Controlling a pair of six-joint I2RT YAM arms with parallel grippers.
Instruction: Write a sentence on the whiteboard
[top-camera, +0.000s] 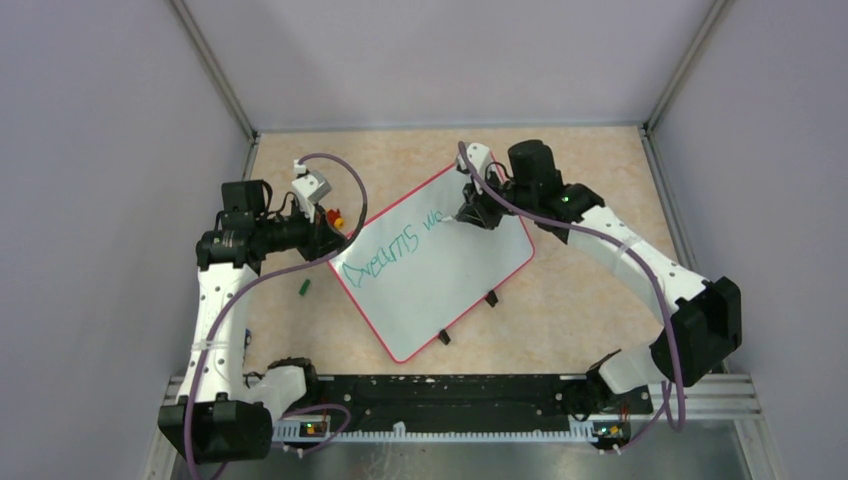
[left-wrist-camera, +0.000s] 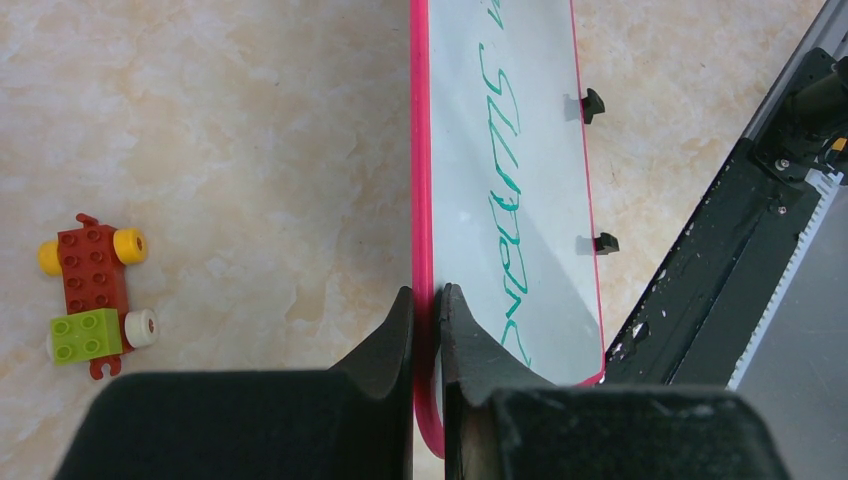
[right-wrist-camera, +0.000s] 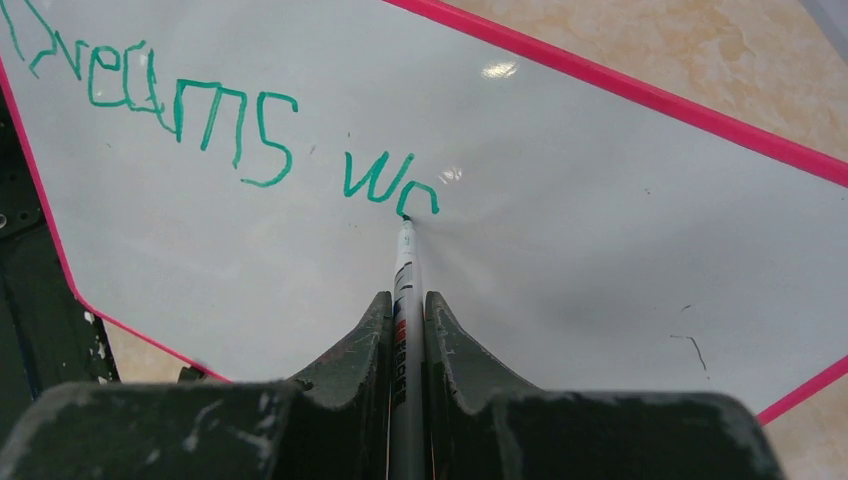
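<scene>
The whiteboard (top-camera: 455, 285), white with a thin red rim, lies tilted on the table. Green lettering of the sentence (top-camera: 385, 255) reads "Dreams wo" along its upper left part. In the right wrist view the same lettering (right-wrist-camera: 200, 110) runs across the whiteboard (right-wrist-camera: 560, 200). My right gripper (right-wrist-camera: 407, 297) is shut on a white marker (right-wrist-camera: 405, 260), whose tip touches the board at the last letter. It sits over the board's upper middle. My left gripper (left-wrist-camera: 428, 292) is shut on the whiteboard's red rim (left-wrist-camera: 420, 150), at its left corner (top-camera: 335, 240).
A small toy car (left-wrist-camera: 92, 295) of red and green bricks with yellow wheels lies left of the board. A small green piece (top-camera: 304, 288) lies on the table near the left arm. The black base rail (top-camera: 440, 395) runs along the near edge; grey walls enclose the table.
</scene>
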